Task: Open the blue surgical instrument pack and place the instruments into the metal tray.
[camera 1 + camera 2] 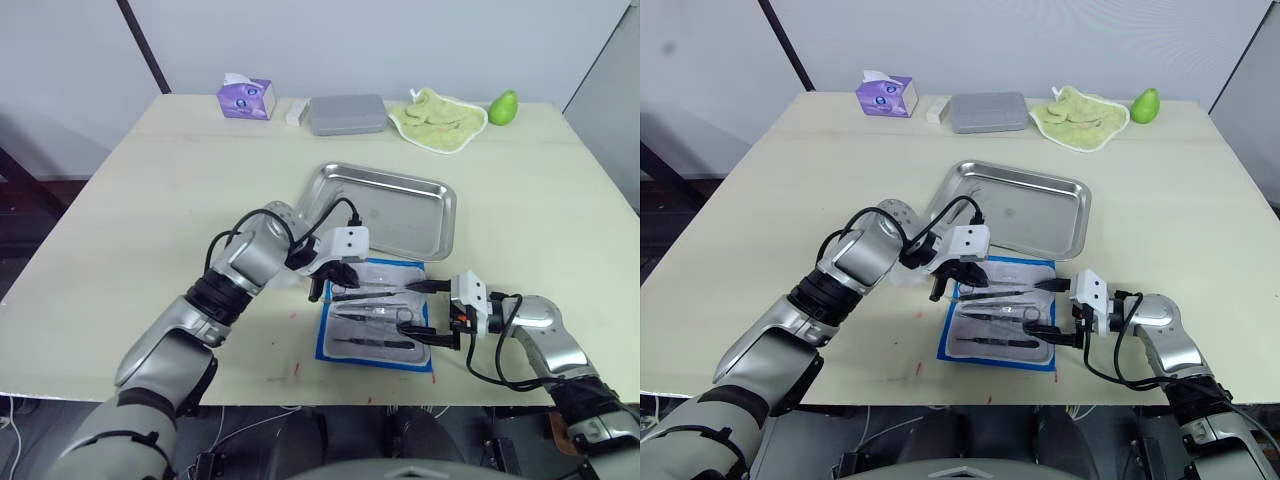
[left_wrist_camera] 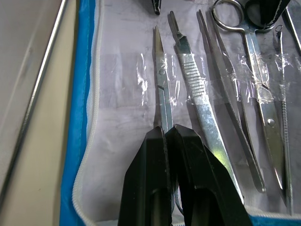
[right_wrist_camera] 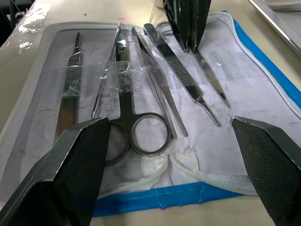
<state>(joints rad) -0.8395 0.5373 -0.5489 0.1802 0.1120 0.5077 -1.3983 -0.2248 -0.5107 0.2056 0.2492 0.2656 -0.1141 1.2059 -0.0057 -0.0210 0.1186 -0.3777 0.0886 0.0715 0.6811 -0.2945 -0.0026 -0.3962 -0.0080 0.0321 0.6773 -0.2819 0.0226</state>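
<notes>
Already unzipped, the blue surgical instrument pack (image 1: 376,318) lay flat on the counter (image 1: 150,190) just in front of the metal tray (image 1: 385,210), which already held an instrument. The other instruments (image 3: 155,84) sat under clear straps. The left hand (image 2: 165,141) had pinched a slim tool (image 2: 161,80); the strap might snag it and drag the pack. The right hand (image 3: 169,155) waited wide open.

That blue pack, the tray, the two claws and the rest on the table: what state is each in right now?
Blue surgical instrument pack: open, lying flat.
Other instruments: in the pack, under clear straps.
Metal tray: an instrument in its left end.
Left claw: shut on the pointed instrument at the pack's tray-side edge.
Right claw: open wide, at the pack's right end.
Grey box: closed.
Tissue box: tissue sticking out.
</notes>
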